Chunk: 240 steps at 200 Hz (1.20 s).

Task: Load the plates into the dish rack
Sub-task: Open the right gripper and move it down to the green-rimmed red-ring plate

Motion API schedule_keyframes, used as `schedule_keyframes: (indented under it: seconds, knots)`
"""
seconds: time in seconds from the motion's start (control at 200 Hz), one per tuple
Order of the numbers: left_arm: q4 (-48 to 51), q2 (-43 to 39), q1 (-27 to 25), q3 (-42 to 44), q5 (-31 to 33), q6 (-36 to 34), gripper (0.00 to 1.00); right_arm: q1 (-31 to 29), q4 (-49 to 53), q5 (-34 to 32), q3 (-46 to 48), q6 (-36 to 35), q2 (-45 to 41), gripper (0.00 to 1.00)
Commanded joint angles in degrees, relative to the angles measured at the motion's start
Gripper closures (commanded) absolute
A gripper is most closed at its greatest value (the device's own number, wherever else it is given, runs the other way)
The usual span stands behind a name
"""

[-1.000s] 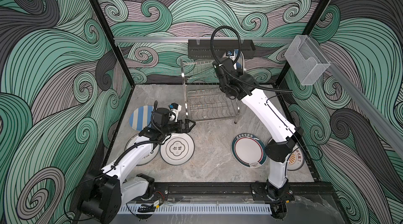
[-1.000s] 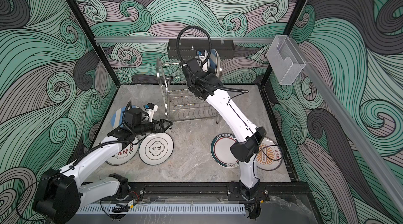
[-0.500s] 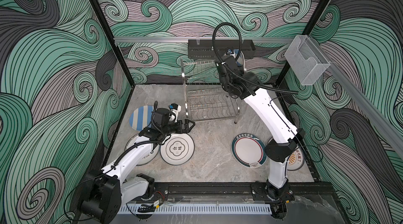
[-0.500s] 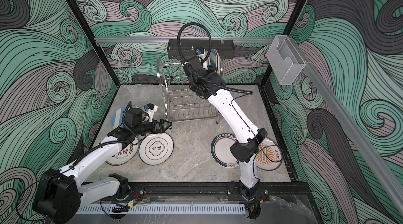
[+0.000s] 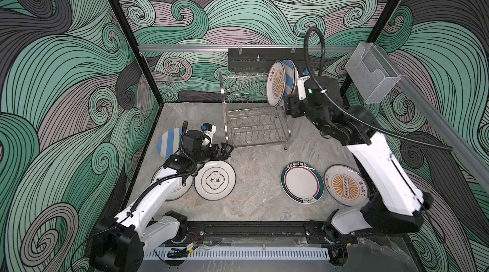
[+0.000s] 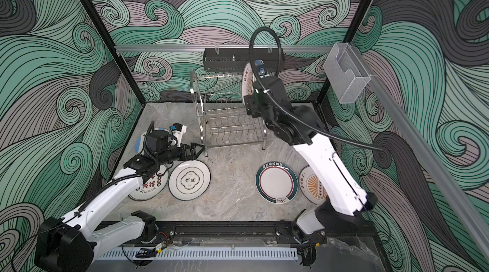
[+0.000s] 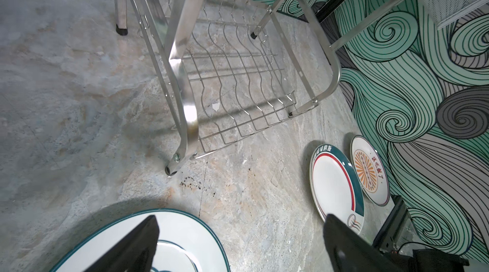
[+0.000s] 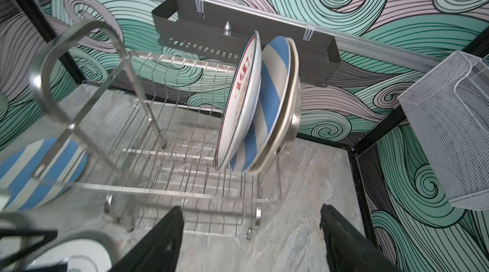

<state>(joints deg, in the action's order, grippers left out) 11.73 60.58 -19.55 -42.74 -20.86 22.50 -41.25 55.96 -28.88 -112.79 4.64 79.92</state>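
Right pincer is spread wide and empty. The sunburst plate and striped plate stand upright just ahead of it on the dish rack's top shelf. Left pincer is spread too, over the far rim of the white plate, which lies flat on the table. The left arm looks closer to the next pick. The wrist views show the jaw gaps. A top view adds the green-rimmed plate, well below the right pincer.

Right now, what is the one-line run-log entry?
dish rack top tier: sunburst plate, blue-striped plate standing | right pincer: open, empty | left pincer: open, empty | table: five plates flat
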Motion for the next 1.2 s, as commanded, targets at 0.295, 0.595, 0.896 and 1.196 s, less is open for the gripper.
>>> schedule_keyframes:
  seconds: [0.295,0.595,0.896,1.196]
  knots:
    - [0.52,-0.5,-0.14,-0.83,-2.57,-2.02,0.01,0.89,-11.96,23.71,56.36,13.27,-27.24,0.17]
    - [2.37,-0.69,-0.12,-0.05,0.26,-1.14,0.01,0.91,-19.39,28.28,74.03,19.48,-29.3,0.15]
    - [1.09,-0.85,-0.05,1.8,-0.3,0.25,0.01,0.91,-22.77,31.22,74.97,16.79,-15.94,0.13]
    - [1.03,-0.96,-0.07,2.9,-0.32,0.18,0.02,0.87,-26.41,32.36,74.91,16.19,-7.08,0.13]
